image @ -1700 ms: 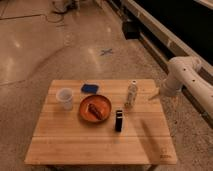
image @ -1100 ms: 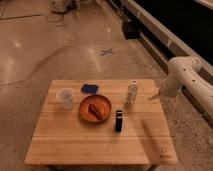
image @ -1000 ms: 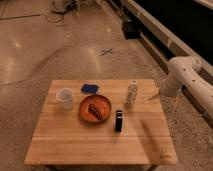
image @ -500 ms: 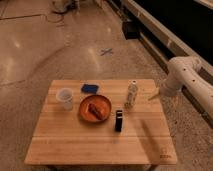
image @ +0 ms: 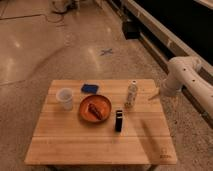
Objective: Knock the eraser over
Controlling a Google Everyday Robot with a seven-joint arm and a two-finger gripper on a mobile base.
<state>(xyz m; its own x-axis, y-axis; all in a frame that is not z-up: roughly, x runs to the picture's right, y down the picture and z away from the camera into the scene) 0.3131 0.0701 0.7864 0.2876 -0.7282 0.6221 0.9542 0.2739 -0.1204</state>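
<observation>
The small black rectangular eraser [image: 119, 120] stands upright on the light wooden table [image: 75, 145], just right of and in front of the round orange plate [image: 95, 108]. A white plastic bottle [image: 131, 93] stands right of the plate, a white cup [image: 65, 98] to its left, and a flat blue pad [image: 90, 88] behind it. The white arm's gripper [image: 154, 94] hovers further right of the plate, at the table edge; whether it is set wide or narrow cannot be told.

A wooden table [image: 75, 145] bears a white cup [image: 65, 98], blue pad [image: 90, 88], orange plate [image: 86, 114] of food [image: 95, 109] and white bottle [image: 131, 94].
</observation>
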